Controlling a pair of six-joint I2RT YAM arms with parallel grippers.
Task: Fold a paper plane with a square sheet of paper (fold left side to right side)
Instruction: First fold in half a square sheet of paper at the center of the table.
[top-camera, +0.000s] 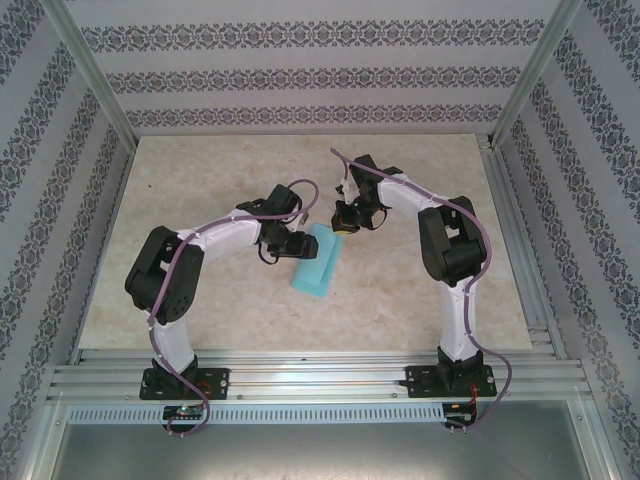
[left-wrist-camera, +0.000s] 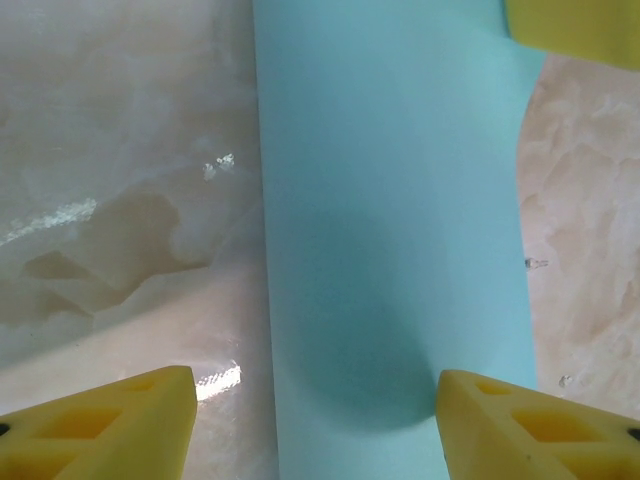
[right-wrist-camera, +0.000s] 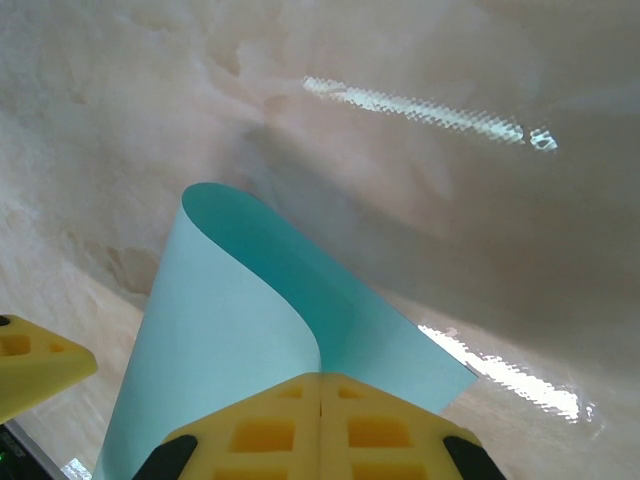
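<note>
The square sheet of paper (top-camera: 320, 266), light turquoise, lies mid-table bent over on itself in a soft loop, with no sharp crease. My right gripper (top-camera: 343, 225) is shut on the sheet's far end. In the right wrist view its yellow fingers (right-wrist-camera: 320, 410) pinch only the folded-over upper layer, and the sheet of paper (right-wrist-camera: 230, 340) curls away from them. My left gripper (top-camera: 297, 246) hovers open over the sheet's left side. In the left wrist view its fingertips (left-wrist-camera: 120, 415) straddle the rounded bend of the paper (left-wrist-camera: 390, 200), one over bare table and one over paper.
The marble-patterned tabletop (top-camera: 200, 180) stretches around the sheet. Patterned walls and metal frame posts (top-camera: 95, 75) close in the back and sides. An aluminium rail (top-camera: 320, 375) runs along the near edge by the arm bases.
</note>
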